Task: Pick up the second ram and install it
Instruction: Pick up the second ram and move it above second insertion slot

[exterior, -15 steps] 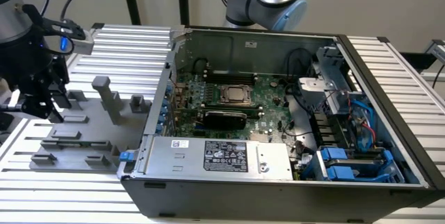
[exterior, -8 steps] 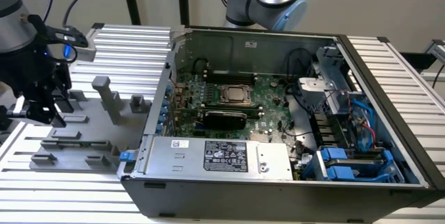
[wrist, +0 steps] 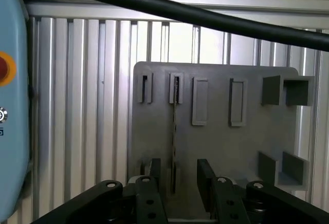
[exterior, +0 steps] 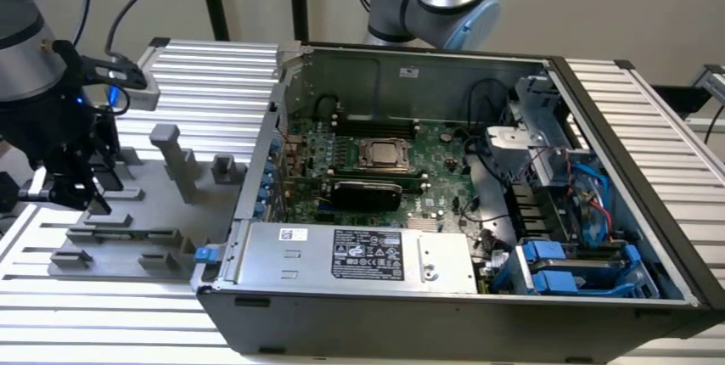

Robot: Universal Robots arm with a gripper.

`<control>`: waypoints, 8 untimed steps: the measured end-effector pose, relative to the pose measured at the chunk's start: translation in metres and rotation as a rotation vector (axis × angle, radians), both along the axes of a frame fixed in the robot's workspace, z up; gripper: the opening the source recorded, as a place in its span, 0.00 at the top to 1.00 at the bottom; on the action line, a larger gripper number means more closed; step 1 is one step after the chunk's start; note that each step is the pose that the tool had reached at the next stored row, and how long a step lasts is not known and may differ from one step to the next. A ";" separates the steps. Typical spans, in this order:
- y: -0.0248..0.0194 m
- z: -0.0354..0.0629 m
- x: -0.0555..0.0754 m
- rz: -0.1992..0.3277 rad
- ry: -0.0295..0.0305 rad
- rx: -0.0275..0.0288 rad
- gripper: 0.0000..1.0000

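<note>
Second ram (wrist: 174, 131), wrist view: thin dark strip seen edge-on, standing on its long edge in the grey fixture plate (wrist: 154, 147). It runs btwn two slotted blocks, one at the plate's far side and one at the near side by the fingers. The second ram lies in the gap of the end effector (wrist: 180, 175), closer to one black finger (wrist: 156, 175) than the other. The end effector is spread wide, fingers either side of the stick w/ grey plate visible btwn each finger and the board, so nothing is clamped. More empty slots and upright blocks sit beside it on the same plate. The plate rests on a ribbed aluminium surface (wrist: 77, 106). A thick black cable (wrist: 205, 16) crosses in front of the lens, and a pale blue housing w/ a red button (wrist: 10, 80) fills one edge.

Exterior view: arm (exterior: 23, 59) at the exterior view's left, its end effector (exterior: 85, 195) low over the fixture plate (exterior: 136, 212), pointing down among the grey blocks. The fixture sits on the ribbed surface (exterior: 216, 76), just beside an open PC case (exterior: 453, 314). Inside the case: green motherboard (exterior: 340, 140) w/ CPU socket (exterior: 383, 154) near its middle, silver power supply (exterior: 351, 255) along the near wall, blue drive brackets (exterior: 555, 267) toward the exterior view's right. The end effector is apart from the case. A 2nd arm's base (exterior: 436, 0) stands behind the case.
</note>
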State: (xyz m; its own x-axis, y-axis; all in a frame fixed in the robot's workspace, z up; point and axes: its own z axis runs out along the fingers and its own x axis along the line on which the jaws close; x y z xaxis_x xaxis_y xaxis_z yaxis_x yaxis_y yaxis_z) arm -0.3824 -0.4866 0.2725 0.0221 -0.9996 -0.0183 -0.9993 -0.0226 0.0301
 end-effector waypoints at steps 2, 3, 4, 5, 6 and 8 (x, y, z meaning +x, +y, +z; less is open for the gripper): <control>0.0000 0.0000 0.000 0.000 0.0000 0.0000 0.58; 0.0000 -0.0001 0.000 0.000 0.0000 0.0000 0.58; 0.0000 -0.0001 0.000 0.000 0.0002 0.0000 0.58; 0.0000 -0.0001 0.000 0.000 0.0001 0.0000 0.58; 0.0000 -0.0001 0.000 0.000 0.0002 0.0000 0.58; 0.0000 -0.0001 0.000 0.000 0.0002 0.0000 0.58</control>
